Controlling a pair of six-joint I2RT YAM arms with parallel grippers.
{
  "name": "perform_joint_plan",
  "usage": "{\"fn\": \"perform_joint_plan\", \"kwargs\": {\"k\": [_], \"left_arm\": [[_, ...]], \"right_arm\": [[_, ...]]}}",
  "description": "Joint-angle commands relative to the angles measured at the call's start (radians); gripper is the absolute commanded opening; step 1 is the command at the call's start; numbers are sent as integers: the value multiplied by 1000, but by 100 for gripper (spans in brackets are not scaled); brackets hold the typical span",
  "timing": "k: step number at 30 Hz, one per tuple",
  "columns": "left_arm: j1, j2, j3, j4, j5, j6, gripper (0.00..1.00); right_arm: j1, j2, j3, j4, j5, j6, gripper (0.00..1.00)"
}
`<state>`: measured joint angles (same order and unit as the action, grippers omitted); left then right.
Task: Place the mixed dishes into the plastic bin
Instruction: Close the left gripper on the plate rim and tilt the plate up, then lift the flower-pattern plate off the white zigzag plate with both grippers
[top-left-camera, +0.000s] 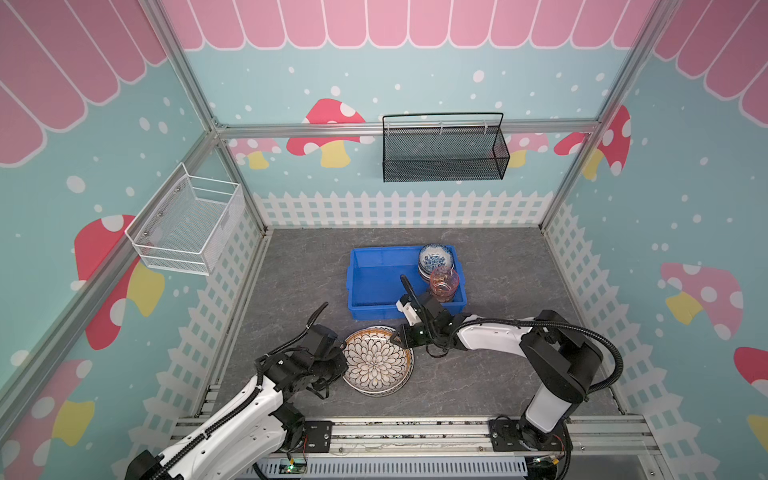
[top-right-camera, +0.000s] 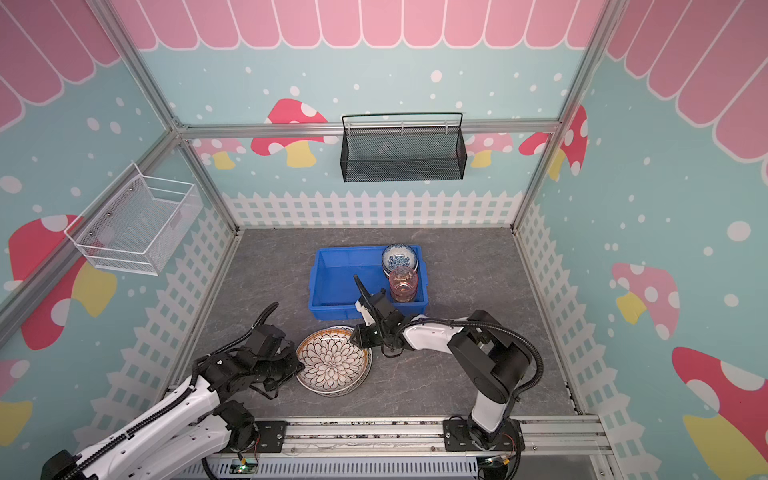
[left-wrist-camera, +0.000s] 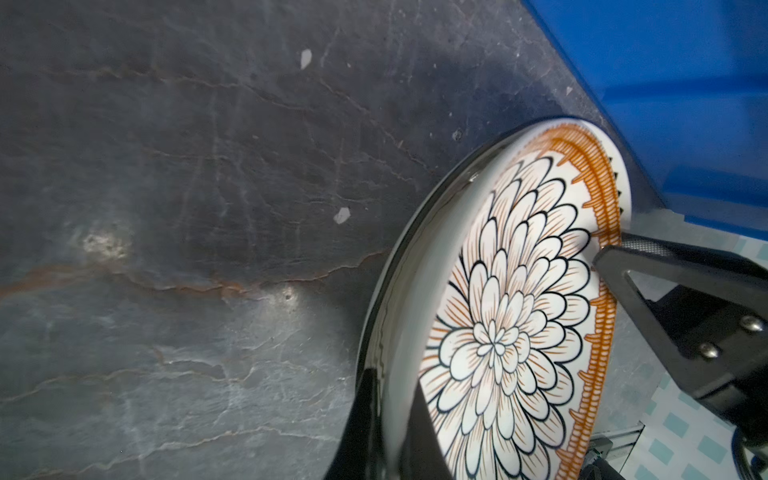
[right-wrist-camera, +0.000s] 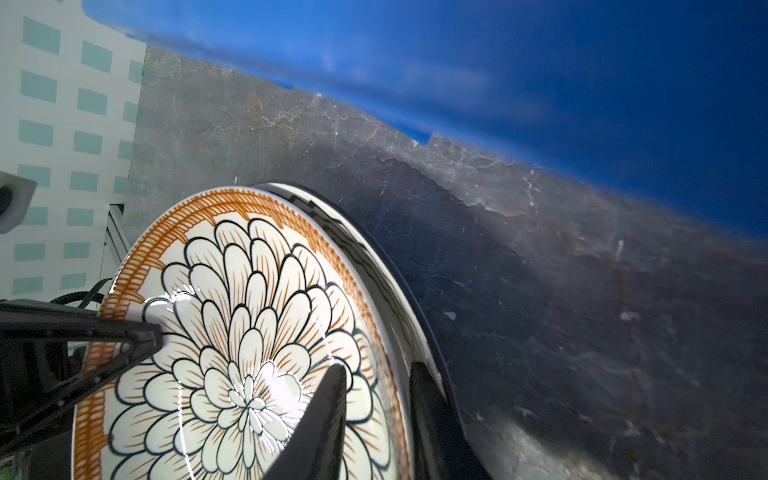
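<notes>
Petal-pattern plate (top-left-camera: 376, 362) rim pinched tight in L gripper (left-wrist-camera: 392, 390); R gripper (right-wrist-camera: 378, 370) part open around opp. rim.

A: Room in the blue plastic bin (top-left-camera: 374, 278)?
B: Left half bare; stacked bowls (top-left-camera: 435, 257) and pink cup (top-left-camera: 444, 284) fill its right end.
A: Around it?
B: Worktop (top-left-camera: 299, 270) open both sides; petal-pattern plate (top-left-camera: 376, 361) lies by its front wall.

Petal plate (top-left-camera: 376, 361) sits stacked on zigzag-rimmed plate (right-wrist-camera: 332, 218), just in front of blue bin (top-left-camera: 374, 286). Bin's right end holds stacked patterned bowls (top-left-camera: 435, 257), with upright pink cup (top-left-camera: 444, 282) just beside.
</notes>
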<state>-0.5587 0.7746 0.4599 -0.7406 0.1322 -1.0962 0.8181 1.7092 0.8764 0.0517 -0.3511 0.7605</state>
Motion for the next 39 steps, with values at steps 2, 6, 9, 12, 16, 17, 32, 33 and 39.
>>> {"fn": "perform_joint_plan", "kwargs": {"k": [2, 6, 9, 12, 16, 17, 32, 33, 39], "left_arm": [[-7, -30, 7, 186, 30, -43, 0], [-7, -39, -3, 202, 30, -47, 0], [-7, -47, -11, 214, 29, -49, 0], [-7, -59, -18, 228, 29, -48, 0], [-6, -78, -28, 244, 29, -45, 0], [-6, -84, -27, 244, 27, -43, 0], [-7, -115, -32, 287, 40, -15, 0], [-6, -117, -30, 285, 44, -10, 0], [-6, -135, -15, 276, 73, 42, 0]], "right_arm": [[20, -71, 29, 1, -77, -12, 31], [11, -105, 30, -19, -62, -23, 35], [4, -135, 32, -36, -51, -30, 44], [-3, -168, 31, -53, -31, -37, 56], [-18, -212, 24, -85, 0, -42, 70], [-23, -220, 23, -92, 3, -43, 71], [-84, -300, -25, -114, 1, -45, 73], [-88, -308, -27, -120, 1, -46, 74], [-122, -352, -22, -193, -45, -57, 88]]}}
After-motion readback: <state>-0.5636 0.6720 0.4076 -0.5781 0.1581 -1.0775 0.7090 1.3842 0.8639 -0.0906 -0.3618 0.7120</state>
